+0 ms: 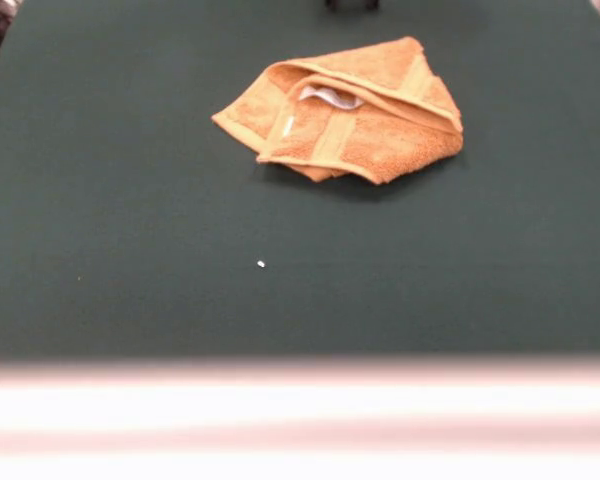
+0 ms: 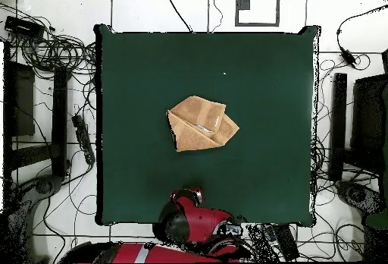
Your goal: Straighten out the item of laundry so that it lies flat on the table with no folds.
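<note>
Orange towel [image 1: 345, 112] lies folded mid-surface [image 1: 130, 250], label [image 1: 330, 97] visible from the front and overhead. Claw [image 1: 352, 4] barely shows at the edge beyond it; grip unclear.

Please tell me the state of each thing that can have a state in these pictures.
Towel: crumpled, folded over itself in several layers, not flat; white label showing.
Table: holds the towel and a small white speck.
Gripper: drawn back, only its tips show at the top edge in the front view; open or shut cannot be told.
Arm: pulled back at the table's edge, clear of the towel.
</note>
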Tool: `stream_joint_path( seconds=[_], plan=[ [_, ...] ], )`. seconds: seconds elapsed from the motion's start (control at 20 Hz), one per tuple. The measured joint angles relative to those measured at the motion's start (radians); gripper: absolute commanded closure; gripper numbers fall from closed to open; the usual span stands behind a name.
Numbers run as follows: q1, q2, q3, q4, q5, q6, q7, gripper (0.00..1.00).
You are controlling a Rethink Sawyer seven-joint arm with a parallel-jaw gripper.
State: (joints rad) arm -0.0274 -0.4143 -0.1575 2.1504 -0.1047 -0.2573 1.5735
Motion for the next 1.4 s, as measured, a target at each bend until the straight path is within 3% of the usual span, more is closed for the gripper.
stream_joint_path(
  seconds=[0.85,1.4],
  plan=[
    [-0.090,-0.042,0.025,-0.066,0.000,0.198,0.000,0.00],
    [-0.120,-0.097,0.026,-0.122,-0.001,0.242,0.000,0.00]
  ],
)
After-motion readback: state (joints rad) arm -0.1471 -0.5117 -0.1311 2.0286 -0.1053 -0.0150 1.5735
